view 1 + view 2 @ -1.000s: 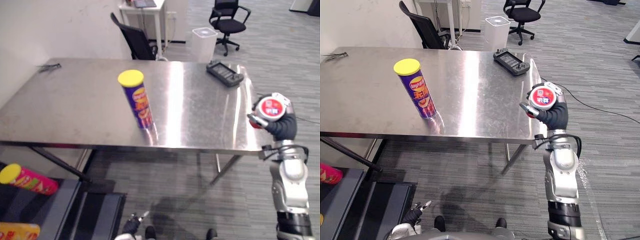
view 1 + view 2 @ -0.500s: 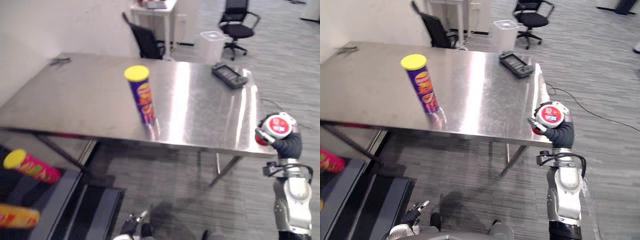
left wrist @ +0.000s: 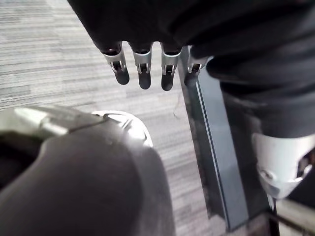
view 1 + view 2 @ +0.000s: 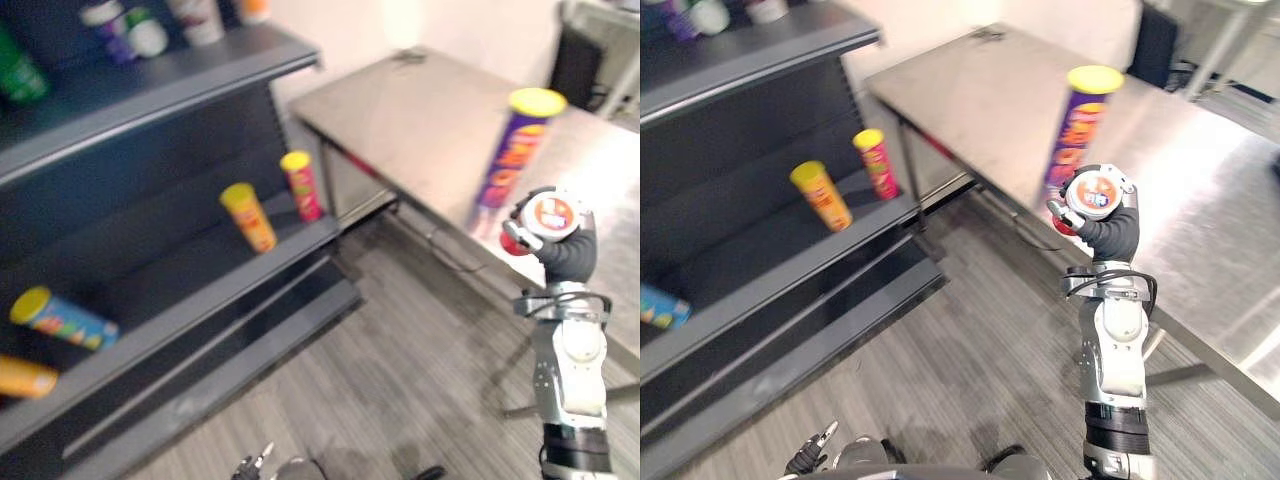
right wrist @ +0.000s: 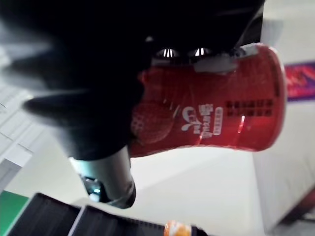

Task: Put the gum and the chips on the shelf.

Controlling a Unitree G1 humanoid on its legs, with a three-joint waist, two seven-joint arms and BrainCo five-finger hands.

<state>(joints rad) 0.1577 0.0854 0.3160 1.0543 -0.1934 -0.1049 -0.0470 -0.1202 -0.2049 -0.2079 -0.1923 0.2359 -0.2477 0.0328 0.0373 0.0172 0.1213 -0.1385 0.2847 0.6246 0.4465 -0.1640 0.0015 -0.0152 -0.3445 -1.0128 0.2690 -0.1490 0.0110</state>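
My right hand is raised in front of me and shut on the gum, a red jar with a white lid; the right wrist view shows the jar gripped under the dark cover. The chips, a purple can with a yellow lid, stand upright on the steel table just behind that hand. A dark shelf unit stands to the left. My left hand hangs low with its fingers straight and holds nothing.
On the middle shelf stand an orange can and a red can. A blue can and an orange one stand further left. Jars line the top shelf. Grey carpet lies between me and the shelf.
The camera has swung left, bringing the shelf into view and sliding the table to the right. My right hand keeps the gum jar raised; the chips can has not left the table.
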